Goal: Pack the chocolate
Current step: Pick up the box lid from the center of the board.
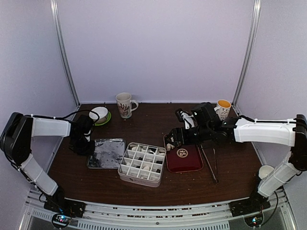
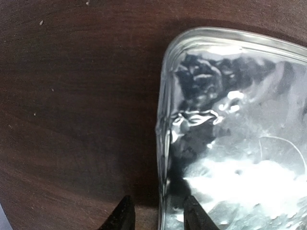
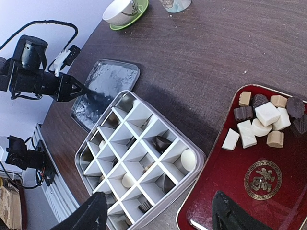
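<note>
The chocolate, small cream, tan and dark pieces, lies heaped at the far end of the dark-red tray. A few more pieces sit in cells of the white divided box, among them a white round. My right gripper hangs open above the box's corner and the tray's edge, empty. My left gripper is low at the left edge of the shiny lid. Its jaws are narrowed and straddle the rim, one fingertip over the table with a gap to the rim. In the top view the box lies between lid and tray.
Metal tongs lie right of the tray. At the back stand a patterned mug, a mug with yellow inside and a white bowl on a green saucer. A white cup sits by the right arm's base.
</note>
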You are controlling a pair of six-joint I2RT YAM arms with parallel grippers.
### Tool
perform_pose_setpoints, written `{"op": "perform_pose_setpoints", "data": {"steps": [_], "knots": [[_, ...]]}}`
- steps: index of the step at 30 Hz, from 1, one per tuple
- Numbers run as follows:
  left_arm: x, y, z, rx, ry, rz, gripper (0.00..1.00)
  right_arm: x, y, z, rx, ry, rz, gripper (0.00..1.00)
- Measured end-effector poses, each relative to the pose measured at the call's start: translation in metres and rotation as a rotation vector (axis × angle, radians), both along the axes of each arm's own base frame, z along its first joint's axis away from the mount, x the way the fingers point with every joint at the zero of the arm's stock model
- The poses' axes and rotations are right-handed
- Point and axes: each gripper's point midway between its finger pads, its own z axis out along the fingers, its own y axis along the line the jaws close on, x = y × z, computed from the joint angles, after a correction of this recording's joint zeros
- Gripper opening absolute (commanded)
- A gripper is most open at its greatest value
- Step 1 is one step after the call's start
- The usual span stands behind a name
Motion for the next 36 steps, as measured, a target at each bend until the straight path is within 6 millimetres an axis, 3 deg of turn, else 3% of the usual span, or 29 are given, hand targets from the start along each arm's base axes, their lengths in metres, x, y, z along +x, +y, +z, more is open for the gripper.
{"op": "perform_pose_setpoints", "data": {"steps": [3,7,16,20,30,32,36], "knots": [[0.002,-0.003,-0.001,-0.011,0.017,-0.004,0.29,0.0,0.0,0.001,0.001,-0.002,0.0,0.75],[-0.002,-0.009,-0.003,-0.042,0.046,-0.017,0.0,0.001,-0.001,0.002,0.003,-0.004,-0.003,0.75],[-0.005,-0.006,0.007,-0.036,0.037,-0.015,0.0,0.001,-0.003,0.0,-0.001,-0.001,-0.004,0.75],[-0.004,0.004,0.035,0.003,-0.033,0.0,0.0,0.001,-0.003,0.0,-0.004,-0.009,0.001,0.75],[-0.004,0.021,0.13,0.002,-0.341,0.041,0.0,-0.003,-0.005,0.007,-0.024,-0.058,0.043,0.72],[-0.007,0.022,0.144,-0.013,-0.387,0.042,0.0,-0.004,-0.007,0.017,-0.025,-0.091,0.057,0.72],[-0.011,0.018,0.172,-0.062,-0.472,0.03,0.0,-0.008,-0.007,0.055,-0.009,-0.203,0.097,0.72]]}}
